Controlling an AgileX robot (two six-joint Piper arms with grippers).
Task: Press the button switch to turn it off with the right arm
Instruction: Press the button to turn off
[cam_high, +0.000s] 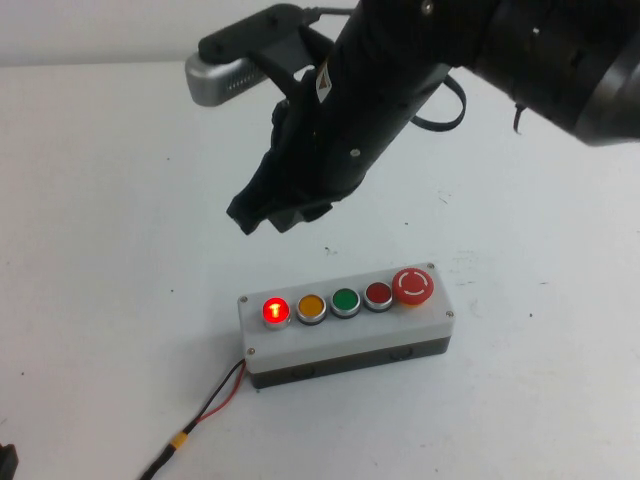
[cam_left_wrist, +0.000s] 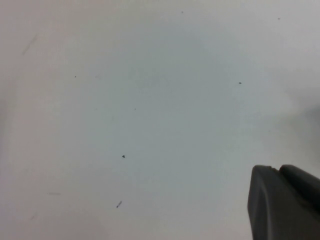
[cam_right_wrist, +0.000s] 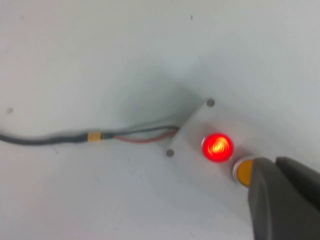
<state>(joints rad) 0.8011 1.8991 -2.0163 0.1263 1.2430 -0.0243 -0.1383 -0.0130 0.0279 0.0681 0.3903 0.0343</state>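
Button switch (cam_high: 275, 311), glowing red, sits at the nine o'clock end of the grey box (cam_high: 350, 335). Right gripper (cam_high: 268, 215) hovers at its twelve o'clock, apart; jaws shut, empty. Left gripper (cam_left_wrist: 285, 202) over bare table (cam_left_wrist: 150, 100); likewise shut, empty.

Open air between the right arm's dark gripper (cam_high: 262, 215) and the glowing bright-red round button switch (cam_high: 276, 311) at the left end of the grey five-button box (cam_high: 345, 340); nothing stands between them. Nearest neighbour is the round yellow button (cam_high: 311, 307), just beside it. The red-and-black wire pair (cam_high: 215, 397) leaves the box's left end along the white table (cam_high: 100, 250). The left gripper (cam_left_wrist: 282, 202) sits over bare tabletop.
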